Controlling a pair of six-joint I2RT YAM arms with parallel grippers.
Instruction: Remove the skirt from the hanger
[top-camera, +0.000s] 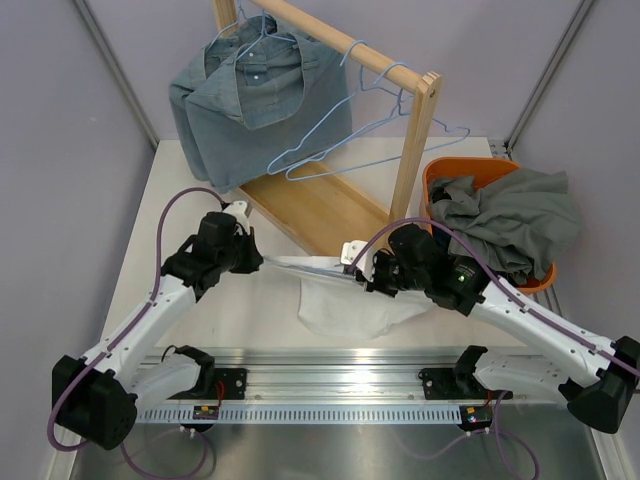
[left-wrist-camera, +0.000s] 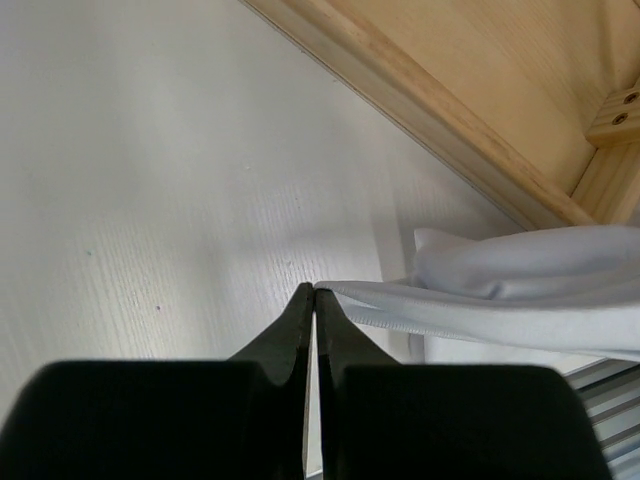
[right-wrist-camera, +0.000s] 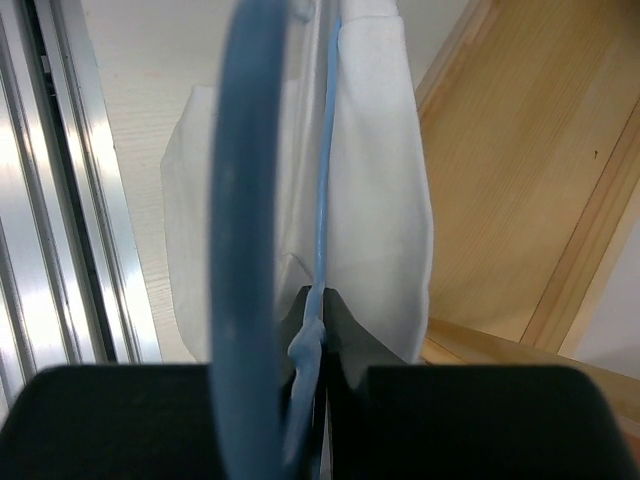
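Observation:
The white skirt (top-camera: 345, 305) hangs low over the table between my two arms, its waistband pulled into a taut line from one gripper to the other. My left gripper (top-camera: 258, 258) is shut, pinching the end of that waistband at its tips (left-wrist-camera: 314, 290); the skirt (left-wrist-camera: 520, 290) runs off to the right. On the other side, my right gripper (top-camera: 365, 272) is shut on the light blue wire hanger (right-wrist-camera: 322, 180). The hanger's hook (right-wrist-camera: 240, 200) curves close in front of the lens. The skirt (right-wrist-camera: 375, 150) drapes beyond the right gripper (right-wrist-camera: 322, 300).
A wooden clothes rack (top-camera: 340, 60) stands behind, its base board (top-camera: 320, 205) just beyond the skirt. Denim shirts (top-camera: 250, 95) and empty blue hangers (top-camera: 370, 130) hang on it. An orange basket (top-camera: 440, 175) of grey clothes sits at right. An aluminium rail (top-camera: 340, 385) runs along the near edge.

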